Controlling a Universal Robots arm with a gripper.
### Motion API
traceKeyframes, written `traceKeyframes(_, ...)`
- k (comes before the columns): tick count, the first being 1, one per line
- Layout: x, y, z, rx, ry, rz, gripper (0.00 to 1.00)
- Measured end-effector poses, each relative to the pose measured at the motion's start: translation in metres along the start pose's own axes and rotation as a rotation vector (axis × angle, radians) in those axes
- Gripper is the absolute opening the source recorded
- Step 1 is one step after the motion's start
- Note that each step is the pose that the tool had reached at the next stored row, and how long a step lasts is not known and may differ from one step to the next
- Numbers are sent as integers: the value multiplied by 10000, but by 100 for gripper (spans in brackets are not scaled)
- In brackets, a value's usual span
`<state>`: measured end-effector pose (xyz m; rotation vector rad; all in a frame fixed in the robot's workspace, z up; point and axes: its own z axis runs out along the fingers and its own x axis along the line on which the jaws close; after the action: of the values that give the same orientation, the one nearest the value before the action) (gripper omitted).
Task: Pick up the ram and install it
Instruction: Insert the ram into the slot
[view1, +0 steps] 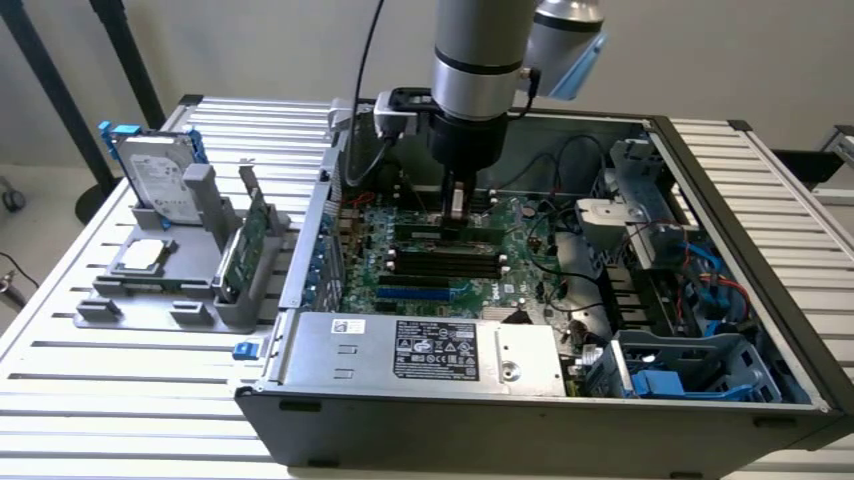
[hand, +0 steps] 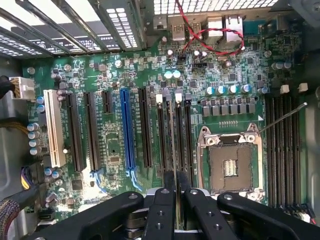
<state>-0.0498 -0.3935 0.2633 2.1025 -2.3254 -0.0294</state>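
A big grey computer case (view1: 534, 410) lies open on the slatted metal bench (view1: 120, 400). Inside it sits one green motherboard (view1: 521, 285), one silver power box (view1: 427, 352) with a label near the front, a bunch of dark cables, and blue plastic parts in the corner at the exterior view's right.

The end effector (view1: 458, 212) reaches down into the case. Its two black fingers (hand: 162, 212) are pressed close together, pinching the ram (view1: 458, 205). The ram is thin and stands on its edge, just above the black slots (view1: 447, 262) in the middle of the motherboard. In the wrist view the ram (hand: 170, 150) looks like a thin line between the long black slots there.

That view also shows one blue slot (hand: 127, 127), one white slot (hand: 53, 127), one square metal socket (hand: 231, 165) that is open, and one red wire (hand: 200, 32).

At the exterior view's left, a grey holder (view1: 167, 285) sits on the bench. In it stand one hard drive (view1: 160, 175) with a blue frame, one green card (view1: 247, 250) on its edge, and one square silver chip (view1: 144, 255) lying flat.
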Motion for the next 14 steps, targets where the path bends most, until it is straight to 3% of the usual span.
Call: traceKeyframes(14,65,-11,220,-7,-74,-1,14)
